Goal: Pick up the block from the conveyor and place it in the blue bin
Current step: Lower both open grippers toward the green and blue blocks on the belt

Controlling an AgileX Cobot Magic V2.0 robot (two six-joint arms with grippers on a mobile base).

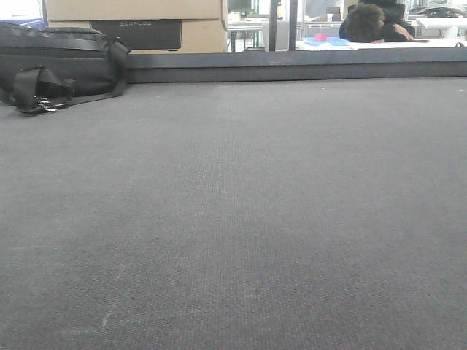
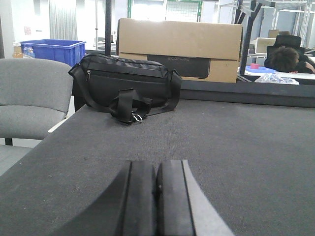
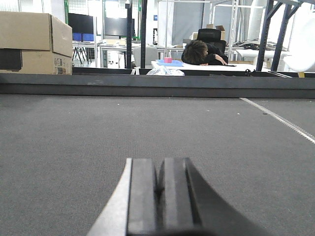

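Black-padded left gripper (image 2: 157,172); black-padded right gripper (image 3: 159,172)

Setting: industrial lab or workshop. Indicated by: wide conveyor belt (image 1: 241,219), large cardboard boxes (image 2: 179,39), blue bin (image 2: 54,50), steel racking (image 3: 267,22), monitors (image 3: 81,23) ranged behind, grey office chair (image 2: 34,96) set alongside.

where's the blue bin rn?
Left wrist view: blue bin sits far left, off the conveyor, behind the grey chair and left of the black bag.
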